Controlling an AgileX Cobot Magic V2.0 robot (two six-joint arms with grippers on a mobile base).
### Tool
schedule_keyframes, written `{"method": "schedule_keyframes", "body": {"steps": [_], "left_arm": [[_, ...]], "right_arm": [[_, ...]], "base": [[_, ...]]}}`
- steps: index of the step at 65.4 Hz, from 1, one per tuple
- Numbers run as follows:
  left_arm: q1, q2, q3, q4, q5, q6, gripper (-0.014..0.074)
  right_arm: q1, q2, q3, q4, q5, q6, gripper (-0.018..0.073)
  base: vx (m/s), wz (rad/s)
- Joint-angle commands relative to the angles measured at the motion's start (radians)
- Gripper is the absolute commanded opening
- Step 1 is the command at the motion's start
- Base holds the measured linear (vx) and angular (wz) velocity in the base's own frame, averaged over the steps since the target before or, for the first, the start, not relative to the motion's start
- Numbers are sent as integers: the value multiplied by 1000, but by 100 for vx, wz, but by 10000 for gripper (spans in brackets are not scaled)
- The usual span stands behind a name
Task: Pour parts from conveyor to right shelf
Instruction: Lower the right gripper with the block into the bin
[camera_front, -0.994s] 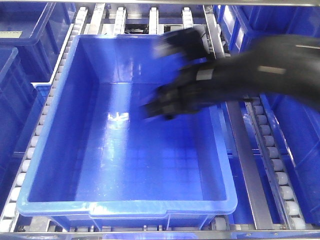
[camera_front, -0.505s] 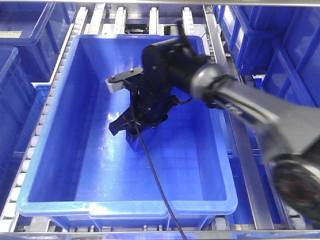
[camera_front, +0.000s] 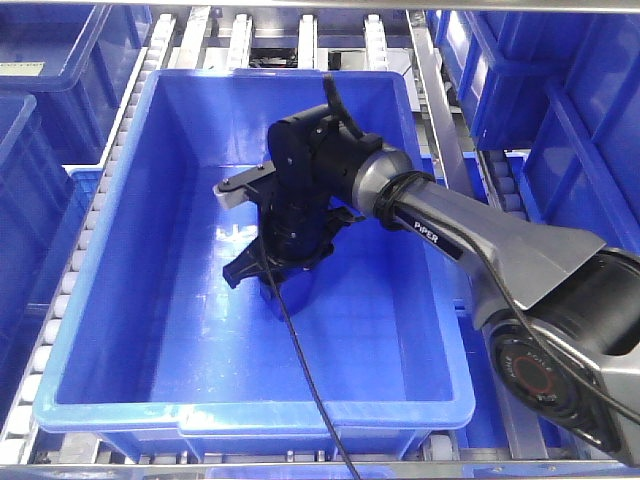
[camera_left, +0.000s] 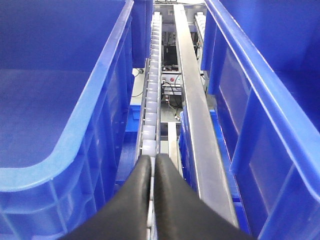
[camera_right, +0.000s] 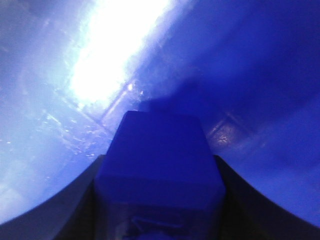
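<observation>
The part, a small glossy blue block (camera_right: 159, 150), fills the space between the black fingers of my right gripper (camera_right: 160, 167), which is shut on it. In the front view that right gripper (camera_front: 280, 285) points down inside a large blue bin (camera_front: 250, 418), with the block (camera_front: 287, 297) just above or on the bin floor; contact cannot be told. The bin sits on the right shelf, a steel rack with white roller rails (camera_front: 85, 235). My left gripper (camera_left: 152, 161) is shut and empty over a roller rail (camera_left: 151, 100) between two bins. The conveyor is out of view.
More blue bins stand in neighbouring lanes, at the left (camera_front: 40, 90) and right (camera_front: 590, 150). A steel rail (camera_left: 192, 110) runs beside the rollers, with bin walls close on both sides (camera_left: 85, 130) (camera_left: 250, 115). A black cable (camera_front: 310, 390) trails from the right arm across the bin.
My right arm swung in from the right and reached down into the bin with the block. Over the last half second it shifted only slightly lower. The left view has no earlier frame.
</observation>
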Motion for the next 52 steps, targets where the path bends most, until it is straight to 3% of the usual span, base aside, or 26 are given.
{"method": "schedule_keyframes", "body": {"steps": [1, 19, 44, 52], "left_arm": [[-7, -13, -20, -8, -74, -8, -6], [-7, -13, -20, -8, -74, -8, -6], [-7, -13, -20, -8, -74, -8, -6], [-7, -13, -20, -8, -74, -8, -6]], "right_arm": [[-4, -57, -33, -23, -8, 3, 9], [-4, -52, -33, -46, -8, 3, 112], [-3, -52, -33, -60, -8, 59, 578], [-2, -56, -33, -69, -16, 58, 645]], "base": [[0, 0], [0, 0], [0, 0], [0, 0]]}}
